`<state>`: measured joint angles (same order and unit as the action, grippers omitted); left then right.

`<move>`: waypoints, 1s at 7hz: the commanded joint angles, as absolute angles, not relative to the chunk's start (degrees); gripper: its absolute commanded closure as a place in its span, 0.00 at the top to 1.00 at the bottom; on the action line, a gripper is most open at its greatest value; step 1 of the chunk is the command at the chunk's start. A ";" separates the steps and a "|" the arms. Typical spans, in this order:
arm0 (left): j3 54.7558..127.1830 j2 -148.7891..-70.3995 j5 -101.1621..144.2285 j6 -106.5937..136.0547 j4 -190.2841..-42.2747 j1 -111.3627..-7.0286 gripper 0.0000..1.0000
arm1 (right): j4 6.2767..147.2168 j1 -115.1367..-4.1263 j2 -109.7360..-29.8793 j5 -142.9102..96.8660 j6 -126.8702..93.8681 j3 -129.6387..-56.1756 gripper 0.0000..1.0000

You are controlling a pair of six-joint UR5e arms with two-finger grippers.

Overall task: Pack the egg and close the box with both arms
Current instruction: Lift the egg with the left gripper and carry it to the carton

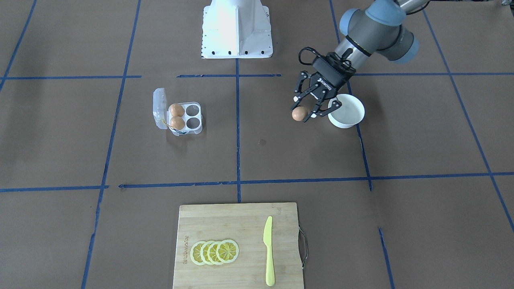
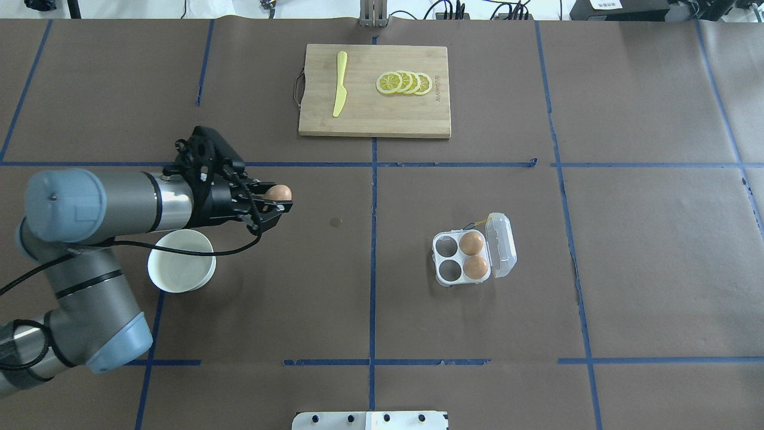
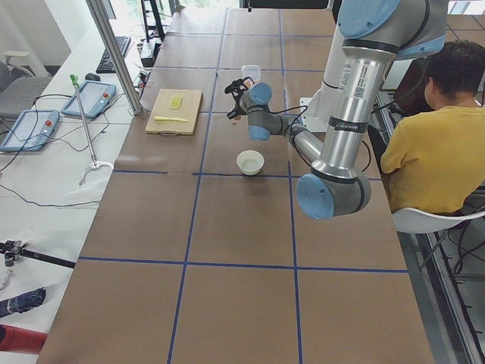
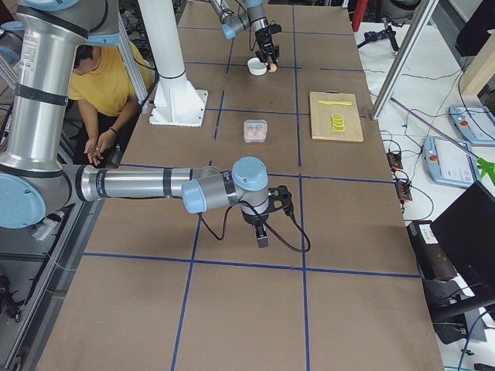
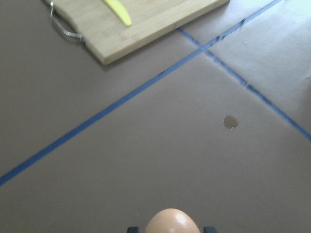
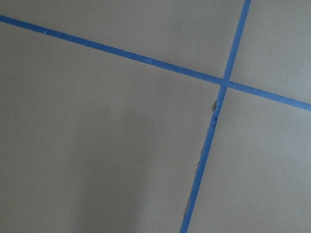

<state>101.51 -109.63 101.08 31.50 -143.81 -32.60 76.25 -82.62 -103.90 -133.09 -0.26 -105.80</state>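
My left gripper [image 1: 302, 112] is shut on a light-brown egg [image 1: 298, 114] and holds it well above the table, beside the white bowl. In the overhead view the gripper [image 2: 276, 200] and egg [image 2: 279, 192] are at mid-left. The egg's top shows at the bottom edge of the left wrist view [image 5: 172, 222]. The clear egg box [image 1: 188, 118] stands open with its lid [image 2: 501, 245] tipped back, far from the gripper. Two brown eggs [image 2: 472, 243] fill the cells next to the lid; the other two cells are empty. My right gripper [image 4: 263, 234] shows only in the exterior right view, and it is open.
A round white bowl [image 2: 181, 261] sits close beside the left wrist. A wooden cutting board [image 2: 374, 113] holds a yellow knife [image 2: 339, 91] and lemon slices [image 2: 404, 83] at the far side. The white pedestal [image 1: 237, 30] stands at the robot's base.
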 commanded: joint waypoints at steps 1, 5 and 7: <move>97.74 -114.77 100.99 21.01 -150.00 -29.80 0.00 | 76.29 -82.62 -103.62 -132.98 -0.26 -105.47 1.00; 77.82 -130.39 80.81 18.54 -164.00 -14.79 0.00 | 76.20 -82.62 -103.10 -131.40 -0.26 -105.21 1.00; 73.41 -134.19 80.51 18.54 -164.00 -13.54 0.00 | 76.20 -82.62 -102.13 -131.40 -0.26 -103.72 1.00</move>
